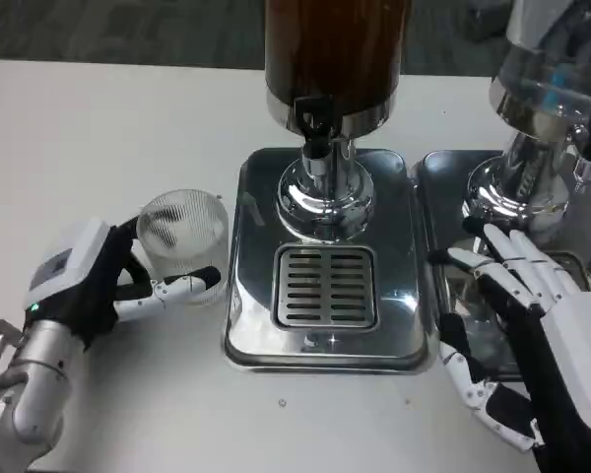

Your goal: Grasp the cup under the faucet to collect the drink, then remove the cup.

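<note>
The one clear cup (182,232) sits on the bench (98,128) at nine o'clock of the drip tray (325,286), clasped by the left hand (98,281). The right hand (532,325) hovers at three o'clock, fingers spread, holding nothing. Two dispensers: the dark one (335,54) with its faucet (315,123), and a second (542,89).

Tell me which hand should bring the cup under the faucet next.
Left. The left hand already holds the clear ribbed cup, just left of the drip tray below the faucet. The right hand is open over the neighbouring dispenser's base, away from the cup.
</note>
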{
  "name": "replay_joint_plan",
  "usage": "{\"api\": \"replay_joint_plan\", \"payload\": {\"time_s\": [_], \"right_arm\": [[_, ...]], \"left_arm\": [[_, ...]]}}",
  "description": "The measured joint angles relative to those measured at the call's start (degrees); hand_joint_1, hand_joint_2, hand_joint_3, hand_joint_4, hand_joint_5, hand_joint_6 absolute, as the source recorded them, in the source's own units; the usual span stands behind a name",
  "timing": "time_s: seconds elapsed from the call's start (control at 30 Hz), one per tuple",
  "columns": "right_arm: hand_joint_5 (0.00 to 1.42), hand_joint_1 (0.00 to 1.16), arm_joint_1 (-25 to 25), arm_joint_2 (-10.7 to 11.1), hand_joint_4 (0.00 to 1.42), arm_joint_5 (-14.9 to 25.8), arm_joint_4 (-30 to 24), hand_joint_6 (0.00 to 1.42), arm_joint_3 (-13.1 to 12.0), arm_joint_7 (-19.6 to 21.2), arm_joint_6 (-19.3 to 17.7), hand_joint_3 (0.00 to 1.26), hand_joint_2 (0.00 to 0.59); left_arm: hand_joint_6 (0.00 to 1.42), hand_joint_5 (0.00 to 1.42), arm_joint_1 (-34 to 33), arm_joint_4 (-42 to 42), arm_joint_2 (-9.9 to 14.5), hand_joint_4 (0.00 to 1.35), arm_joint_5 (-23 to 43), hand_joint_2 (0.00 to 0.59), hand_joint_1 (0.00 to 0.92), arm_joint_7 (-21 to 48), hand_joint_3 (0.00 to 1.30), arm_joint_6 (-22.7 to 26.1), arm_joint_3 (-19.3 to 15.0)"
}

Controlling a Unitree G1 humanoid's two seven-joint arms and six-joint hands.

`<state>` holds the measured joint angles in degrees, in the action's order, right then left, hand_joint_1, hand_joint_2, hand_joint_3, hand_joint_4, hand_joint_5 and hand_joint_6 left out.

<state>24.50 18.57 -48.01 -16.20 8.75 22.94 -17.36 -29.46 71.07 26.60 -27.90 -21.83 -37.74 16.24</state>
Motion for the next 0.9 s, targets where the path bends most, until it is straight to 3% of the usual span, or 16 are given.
{"api": "replay_joint_plan", "payload": {"time_s": [0.3, 0.57, 0.9], "right_arm": [[0.09, 0.55, 0.02, 0.00, 0.10, 0.32, 0.00, 0.15, -0.51, -0.25, 0.00, 0.32, 0.541], [0.09, 0.55, 0.27, 0.01, 0.11, 1.23, 0.00, 0.15, -0.63, -0.74, -0.02, 0.31, 0.543], [0.09, 0.54, 0.25, 0.06, 0.11, 2.36, 0.00, 0.14, -0.88, -1.33, -0.07, 0.30, 0.551]], "left_arm": [[1.41, 0.97, 1.12, 0.00, -0.72, 0.55, 0.25, 0.099, 0.405, -3.16, 0.42, 0.20, 0.08], [1.42, 1.11, 3.07, 0.00, -1.38, 0.73, 1.07, 0.117, 0.419, -7.21, 0.57, 0.21, -2.22], [1.42, 1.11, 5.14, -0.31, -2.14, 0.75, 0.32, 0.121, 0.413, -13.39, 0.58, -0.13, -2.54]]}}
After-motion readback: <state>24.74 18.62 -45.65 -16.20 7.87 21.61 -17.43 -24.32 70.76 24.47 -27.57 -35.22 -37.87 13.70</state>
